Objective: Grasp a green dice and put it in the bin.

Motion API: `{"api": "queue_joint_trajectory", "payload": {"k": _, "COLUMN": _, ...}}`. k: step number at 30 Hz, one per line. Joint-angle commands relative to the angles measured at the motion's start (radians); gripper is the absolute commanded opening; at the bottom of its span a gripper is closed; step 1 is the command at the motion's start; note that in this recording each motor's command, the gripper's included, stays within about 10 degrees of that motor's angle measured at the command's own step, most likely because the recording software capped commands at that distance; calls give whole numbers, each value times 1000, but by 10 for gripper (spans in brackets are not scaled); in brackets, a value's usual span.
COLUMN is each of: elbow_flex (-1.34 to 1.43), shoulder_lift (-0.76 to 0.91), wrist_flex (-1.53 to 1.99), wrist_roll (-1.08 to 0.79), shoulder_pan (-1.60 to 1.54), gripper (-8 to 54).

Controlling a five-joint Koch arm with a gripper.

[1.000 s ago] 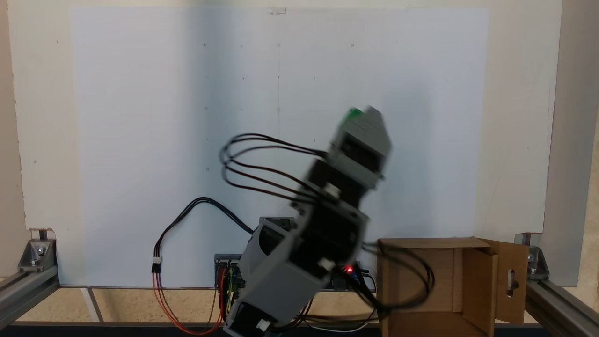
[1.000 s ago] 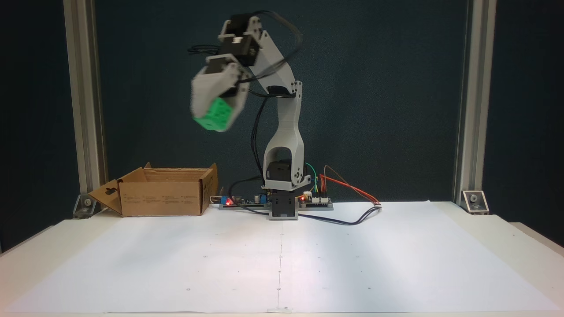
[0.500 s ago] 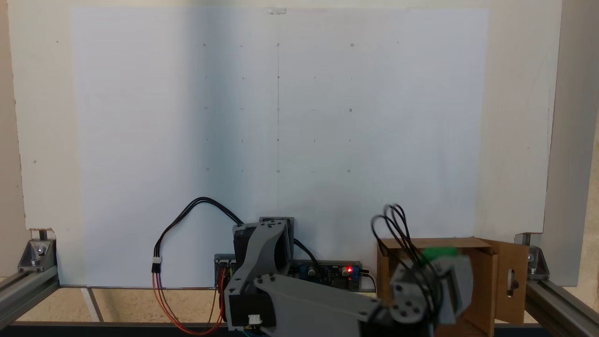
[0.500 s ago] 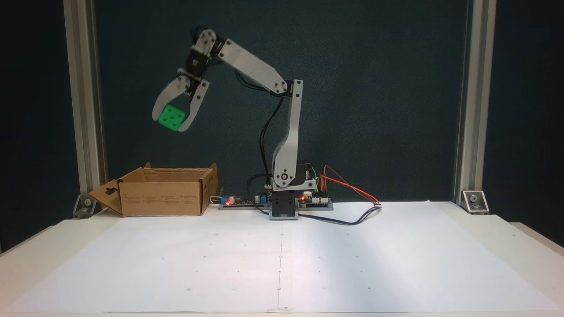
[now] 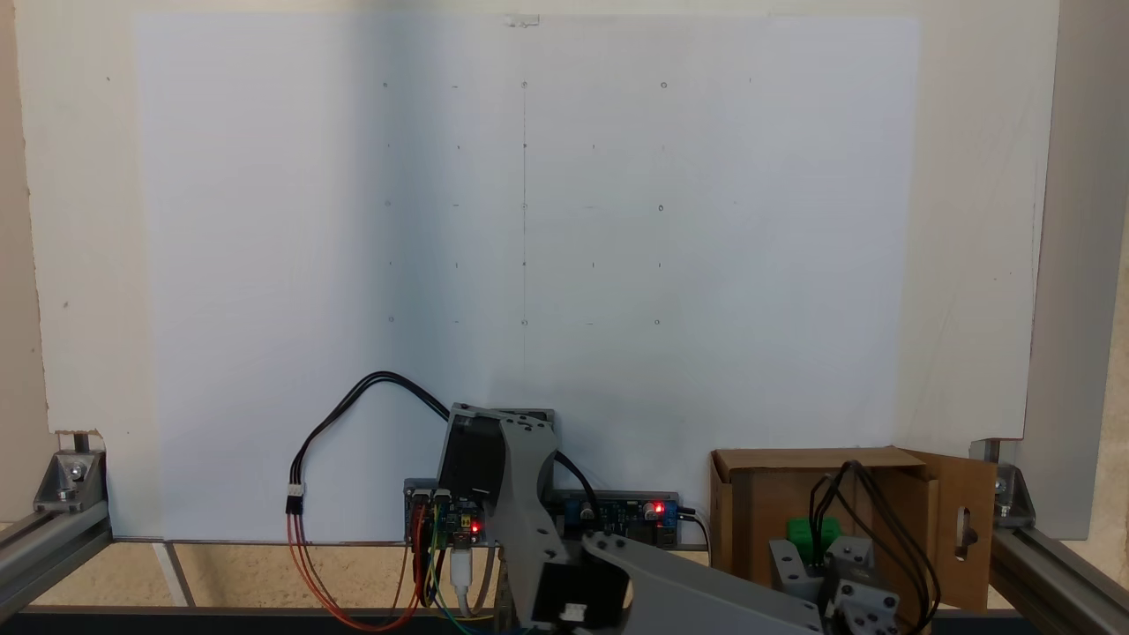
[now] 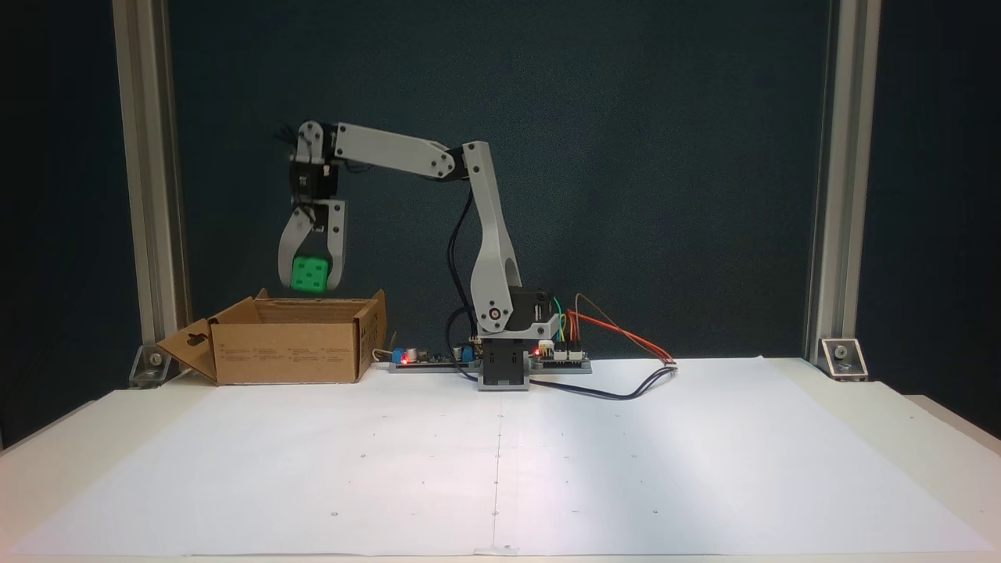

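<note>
The bin (image 6: 289, 348) sat on the bench (image 6: 704, 469), at nine o'clock from the arm's base. Directly above its opening hung the pincer (image 6: 311, 281), clenched on the green dice (image 6: 310, 275). The carry looked finished; next, releasing over the opening.

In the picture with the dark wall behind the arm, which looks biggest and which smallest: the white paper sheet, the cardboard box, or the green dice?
As they look in that fixed view, largest to smallest:
1. The white paper sheet, by far, though it also lies nearest the camera.
2. The cardboard box.
3. The green dice, held in the gripper just above the box.
</note>
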Motion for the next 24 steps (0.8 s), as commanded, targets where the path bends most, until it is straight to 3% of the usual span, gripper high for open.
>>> {"api": "queue_joint_trajectory", "payload": {"k": 1, "elbow_flex": -21, "shoulder_lift": -21, "wrist_flex": -49, "wrist_roll": -67, "shoulder_pan": 14, "gripper": 118}}
{"api": "queue_joint_trajectory", "payload": {"k": 10, "elbow_flex": 17, "shoulder_lift": -124, "wrist_flex": -245, "wrist_roll": -94, "shoulder_pan": 40, "gripper": 118}}
{"api": "queue_joint_trajectory", "payload": {"k": 11, "elbow_flex": 17, "shoulder_lift": -127, "wrist_flex": -247, "wrist_roll": -94, "shoulder_pan": 40, "gripper": 149}}
{"api": "queue_joint_trajectory", "payload": {"k": 14, "elbow_flex": 28, "shoulder_lift": -137, "wrist_flex": -242, "wrist_roll": -92, "shoulder_pan": 49, "gripper": 315}}
{"api": "queue_joint_trajectory", "payload": {"k": 16, "elbow_flex": 38, "shoulder_lift": -137, "wrist_flex": -241, "wrist_roll": -91, "shoulder_pan": 52, "gripper": 370}}
{"api": "queue_joint_trajectory", "payload": {"k": 24, "elbow_flex": 35, "shoulder_lift": -97, "wrist_flex": -236, "wrist_roll": -64, "shoulder_pan": 54, "gripper": 403}}
